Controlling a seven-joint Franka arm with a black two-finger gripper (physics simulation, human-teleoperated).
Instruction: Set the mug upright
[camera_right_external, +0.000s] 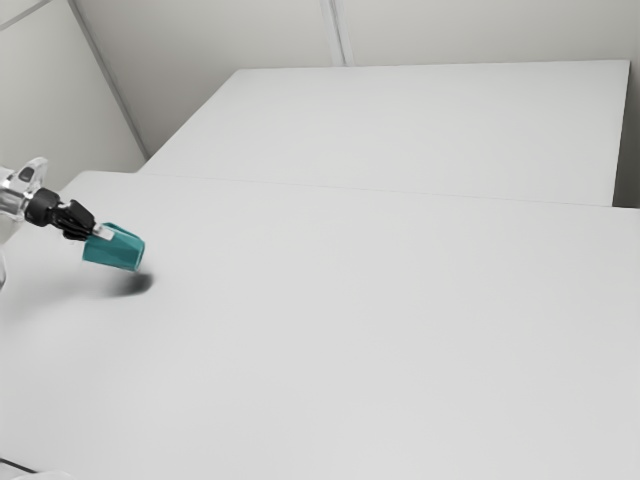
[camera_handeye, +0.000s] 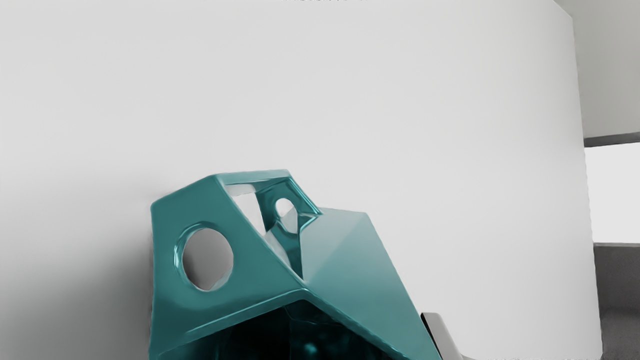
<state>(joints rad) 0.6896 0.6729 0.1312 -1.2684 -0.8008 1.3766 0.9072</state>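
Observation:
The teal mug hangs tilted at the exterior view's left, held off the table above its dark shadow. My gripper is shut on it, a pale fingertip lying against the mug's upper side at the end nearer the arm. In the wrist view the faceted mug has round holes in its side and a dark hollow facing the hand. Also there is my gripper, with one grey finger beside the mug's wall; the mug hides the other finger.
The wide white table stretches away toward the exterior view's right. Behind it stands a large pale surface, with walls beyond. A dark cable lies at the near left corner.

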